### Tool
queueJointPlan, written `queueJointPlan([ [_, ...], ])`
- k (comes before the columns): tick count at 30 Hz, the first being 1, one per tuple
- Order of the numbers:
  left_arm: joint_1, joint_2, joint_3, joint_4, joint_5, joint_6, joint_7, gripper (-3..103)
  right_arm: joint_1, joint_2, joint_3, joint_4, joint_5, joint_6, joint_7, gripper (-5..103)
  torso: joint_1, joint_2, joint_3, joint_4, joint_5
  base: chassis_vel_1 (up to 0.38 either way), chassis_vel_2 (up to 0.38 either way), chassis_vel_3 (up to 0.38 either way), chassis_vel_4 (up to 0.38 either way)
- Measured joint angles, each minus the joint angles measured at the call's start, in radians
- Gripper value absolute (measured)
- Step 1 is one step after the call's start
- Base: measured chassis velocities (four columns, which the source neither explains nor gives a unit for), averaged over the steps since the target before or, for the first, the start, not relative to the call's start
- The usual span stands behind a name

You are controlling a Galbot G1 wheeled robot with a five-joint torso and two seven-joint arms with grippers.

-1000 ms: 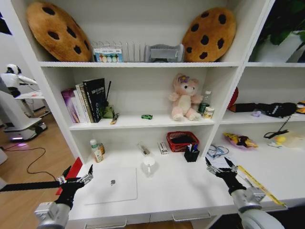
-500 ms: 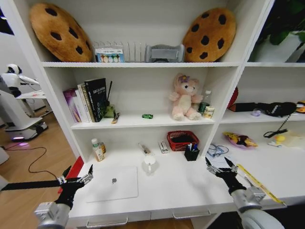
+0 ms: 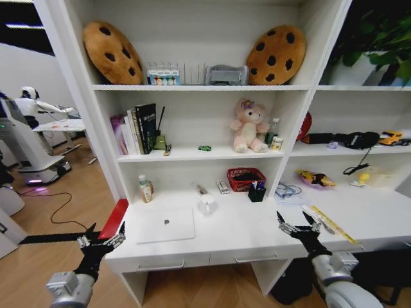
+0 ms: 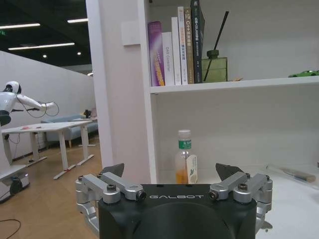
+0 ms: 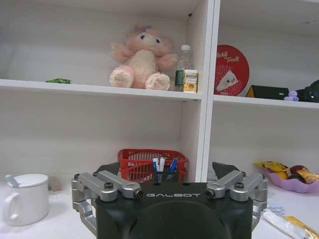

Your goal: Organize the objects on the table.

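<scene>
Long white desk top (image 3: 257,234) w/ slim silver laptop (image 3: 166,224) is faced; red mesh basket (image 3: 245,179) is set behind; left gripper (image 3: 101,239) & right gripper (image 3: 297,224) are held spread.

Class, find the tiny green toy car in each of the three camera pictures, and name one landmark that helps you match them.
Head view: green toy car on the middle shelf, between books and plush bear.
Left wrist view: its tip at the picture's edge, on the shelf beyond the diffuser bottle.
Right wrist view: on the shelf, beside the bear.
Shared landmark: that white shelf board.

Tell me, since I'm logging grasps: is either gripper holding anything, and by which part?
Nothing is held: left gripper and right gripper both hang open before the desk.
</scene>
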Motion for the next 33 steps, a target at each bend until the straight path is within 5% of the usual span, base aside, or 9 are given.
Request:
queueJointPlan([
  [12,0.000,0.000,0.000,0.000,0.000,0.000,0.000,100,0.000,0.000,0.000,0.000,0.000,0.000,0.000,100,-0.001,0.001,0.000,-0.0003,0.0004,0.206,-0.124,-0.236,0.154],
  [33,0.000,0.000,0.000,0.000,0.000,0.000,0.000,100,0.000,0.000,0.000,0.000,0.000,0.000,0.000,100,0.000,0.000,0.000,0.0000,0.0006,-0.076,-0.049,0.076,0.048],
])
